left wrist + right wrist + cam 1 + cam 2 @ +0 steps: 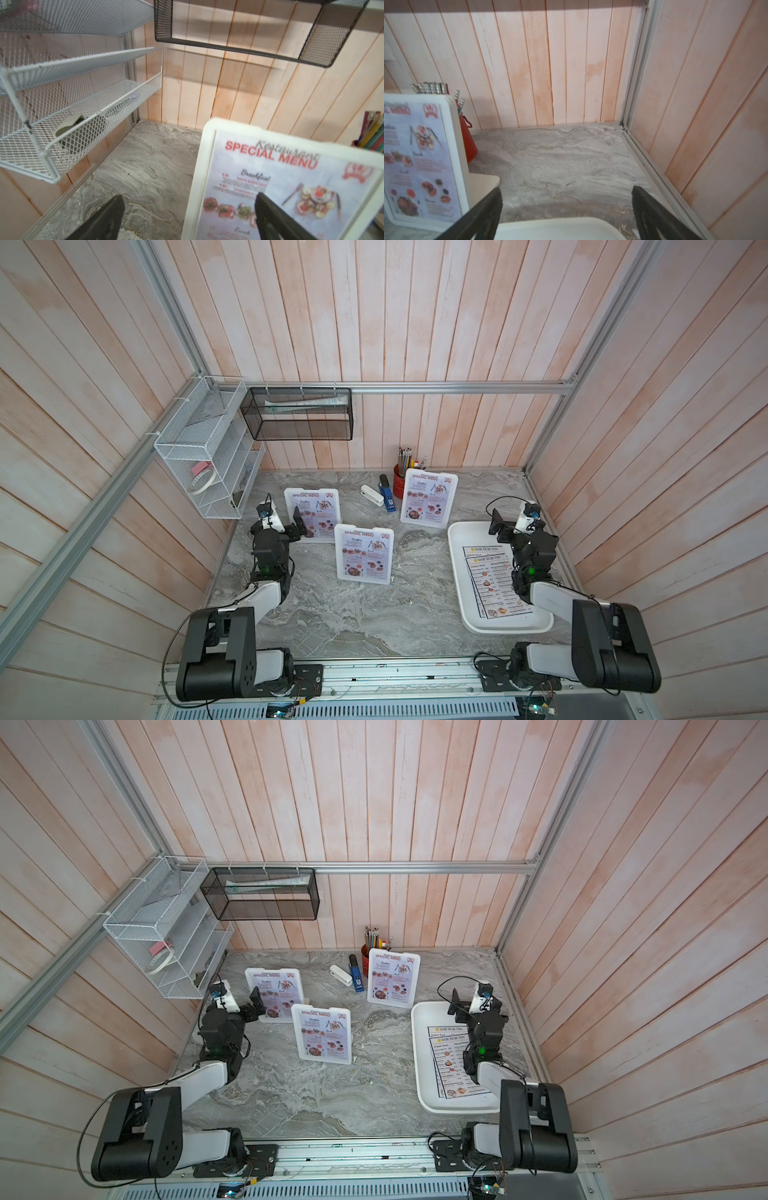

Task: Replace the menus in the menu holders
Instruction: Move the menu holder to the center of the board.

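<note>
On the table (374,622), red menus (365,556) were seen in the menu holders (363,579). The left gripper (296,524) and right gripper (498,526) were held open, empty. A holder could be tipped if bumped

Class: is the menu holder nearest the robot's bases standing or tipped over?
Standing. The menu holder rests on its foot on the table, face slanted back, a SPECIAL MENU sheet inside.

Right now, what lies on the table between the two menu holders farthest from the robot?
A white stapler and a blue stapler lie there, side by side; both top views show them.
</note>
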Controlling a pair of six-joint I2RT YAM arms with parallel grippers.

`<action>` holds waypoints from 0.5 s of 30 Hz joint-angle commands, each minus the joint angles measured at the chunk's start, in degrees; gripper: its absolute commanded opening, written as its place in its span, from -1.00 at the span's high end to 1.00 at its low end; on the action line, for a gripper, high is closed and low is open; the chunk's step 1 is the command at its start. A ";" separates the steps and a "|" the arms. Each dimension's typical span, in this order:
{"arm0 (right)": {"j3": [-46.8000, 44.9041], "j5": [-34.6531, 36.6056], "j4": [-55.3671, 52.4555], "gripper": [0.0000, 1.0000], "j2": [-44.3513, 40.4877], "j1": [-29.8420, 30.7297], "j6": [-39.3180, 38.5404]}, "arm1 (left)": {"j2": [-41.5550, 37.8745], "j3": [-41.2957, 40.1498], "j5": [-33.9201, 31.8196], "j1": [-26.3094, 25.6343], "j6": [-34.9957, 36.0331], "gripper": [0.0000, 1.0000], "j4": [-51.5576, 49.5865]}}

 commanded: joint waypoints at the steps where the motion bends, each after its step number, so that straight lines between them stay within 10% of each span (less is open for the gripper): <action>1: 4.19 -3.76 -17.22 -0.96 -3.38 3.53 1.14 | -2.17 7.69 -2.79 -0.80 -8.80 -1.00 -26.12; 9: 13.39 -8.66 -32.61 -0.94 -0.83 19.78 4.20 | -5.99 23.84 5.00 -4.50 -15.53 -1.00 -71.66; 15: 17.44 -13.16 -36.79 -0.86 2.82 23.00 5.72 | -12.25 20.61 9.11 -9.51 -16.87 -1.00 -81.90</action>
